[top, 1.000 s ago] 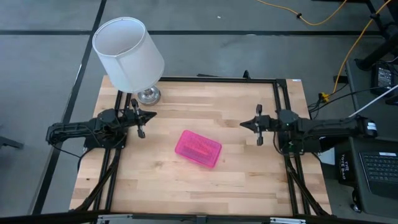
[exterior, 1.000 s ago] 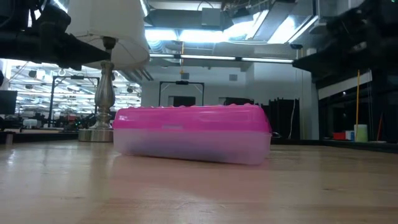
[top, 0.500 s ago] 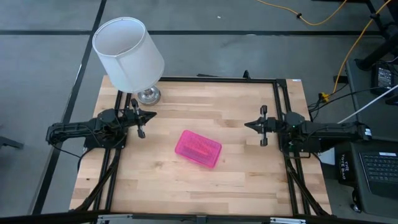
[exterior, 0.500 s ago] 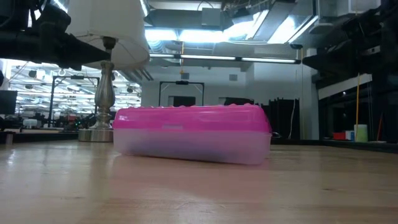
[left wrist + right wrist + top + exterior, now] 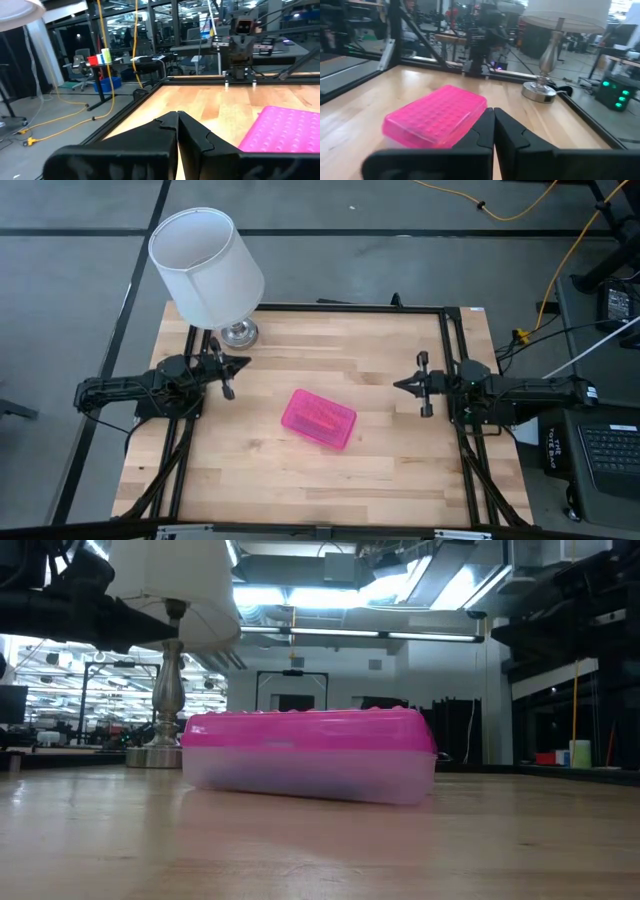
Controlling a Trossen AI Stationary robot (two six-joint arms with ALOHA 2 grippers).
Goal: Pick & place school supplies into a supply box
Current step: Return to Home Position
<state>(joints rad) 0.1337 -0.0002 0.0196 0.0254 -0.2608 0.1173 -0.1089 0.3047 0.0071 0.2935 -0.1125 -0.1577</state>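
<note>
So the supply box (image 5: 319, 419) sat on the table (image 5: 400, 470), roughly in the middle and turned at a slant to the edges. Its pink lid was down flat on the clear base. From table height the box (image 5: 308, 755) looked fully shut, and the base was too cloudy for me to tell what was inside.

Both arms were held up in the air at the 2 sides, pointing in toward each other with the box between them and well apart from either.

The left gripper (image 5: 244, 365) was out at the left side, near the foot of the lamp (image 5: 205, 265) but not touching it. On its wrist cam the 2 fingers (image 5: 200, 140) were pressed together with nothing between them.

The right gripper (image 5: 398, 384) was over at the right side, same deal: fingers (image 5: 512, 135) closed tip to tip, empty, with the pink box (image 5: 435, 117) lying a bit ahead of them.
</note>
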